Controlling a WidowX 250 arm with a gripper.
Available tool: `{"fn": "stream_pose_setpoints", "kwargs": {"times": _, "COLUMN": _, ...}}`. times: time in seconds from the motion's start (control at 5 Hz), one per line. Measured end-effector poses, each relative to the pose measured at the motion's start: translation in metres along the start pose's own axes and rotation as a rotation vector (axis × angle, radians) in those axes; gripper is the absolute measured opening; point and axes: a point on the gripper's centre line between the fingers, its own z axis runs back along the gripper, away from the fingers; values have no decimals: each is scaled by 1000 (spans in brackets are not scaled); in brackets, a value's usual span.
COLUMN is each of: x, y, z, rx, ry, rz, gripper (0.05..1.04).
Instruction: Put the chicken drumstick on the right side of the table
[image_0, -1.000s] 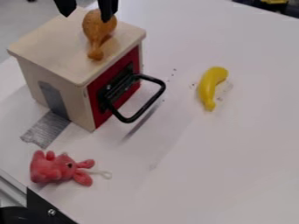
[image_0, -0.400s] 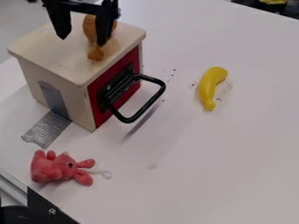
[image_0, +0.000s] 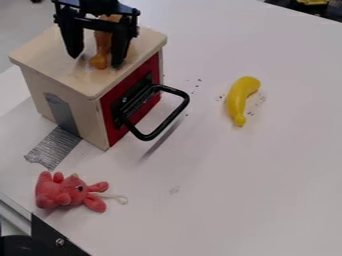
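Claw (image_0: 96, 61) open wide, its 2 fingers point down over the top of the toy oven (image_0: 57, 62), with the chicken drumstick (image_0: 101, 44) between them. The thin end of the drumstick lies closer to the finger at the view's right, and whether they touch I cannot tell; a clear gap shows on the other side, so nothing looks gripped. By my reading the job is at its pick-up stage: the claw is lined up around the drumstick, but the grasp, the lift, the carry and the release are all left to do. The drumstick is on the oven's top, toward the left of the view, while its goal is the right side of the counter (image_0: 267, 185), where the banana (image_0: 237, 102) lies. Next, the claw should close squarely on the drumstick, since a lopsided pinch could roll it, then lift it over the black handle (image_0: 169, 120) before crossing to the right.
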Motion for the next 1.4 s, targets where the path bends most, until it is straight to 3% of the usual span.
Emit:
{"fn": "stream_pose_setpoints", "kwargs": {"times": 0.4, "x": 0, "y": 1, "z": -4, "rx": -12, "ry": 1, "rz": 5, "gripper": 396}}
{"fn": "stream_pose_setpoints", "kwargs": {"times": 0.6, "x": -3, "y": -5, "z": -3, "rx": -30, "ry": -11, "rz": -4, "gripper": 317}}
{"fn": "stream_pose_setpoints", "kwargs": {"times": 0.8, "x": -12, "y": -22, "z": 1, "rx": -63, "ry": -21, "rz": -31, "gripper": 317}}
{"fn": "stream_pose_setpoints", "kwargs": {"times": 1.2, "x": -34, "y": -111, "z": 6, "rx": -88, "ry": -45, "rz": -248, "gripper": 316}}
{"fn": "stream_pose_setpoints", "kwargs": {"times": 1.4, "x": -50, "y": -170, "z": -6, "rx": -60, "ry": -55, "rz": -410, "gripper": 316}}
